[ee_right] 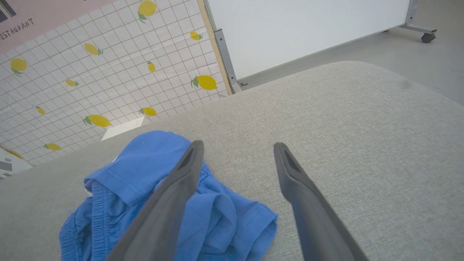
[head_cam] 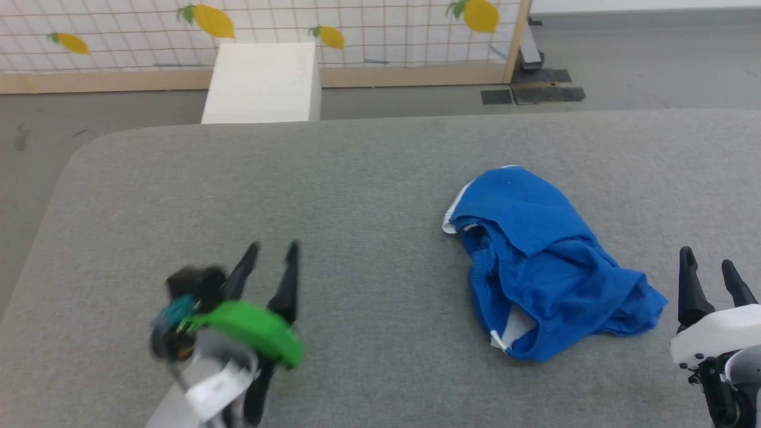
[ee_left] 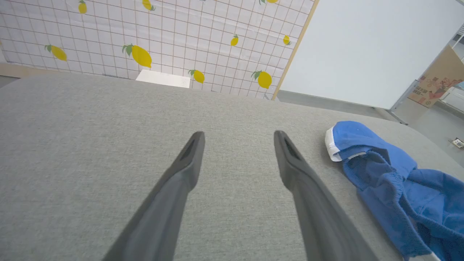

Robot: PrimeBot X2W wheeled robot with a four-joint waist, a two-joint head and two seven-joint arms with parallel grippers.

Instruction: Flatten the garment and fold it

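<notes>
The bright royal-blue soft fabric shorts lie crumpled in a loose heap on the grey fabric-covered tabletop, right of its middle in the head view. They are not flat. One smooth panel is folded over the top at the far side, with white hem trim showing along its left edge. The gathered elastic waistband runs down the left side, bunched and gaping. A white patch shows at the near edge, and the near right corner trails out in wrinkled folds.

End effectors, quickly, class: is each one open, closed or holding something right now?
Left end effector: open, holding nothing.
Right end effector: open, holding nothing, beside the garment.
</notes>
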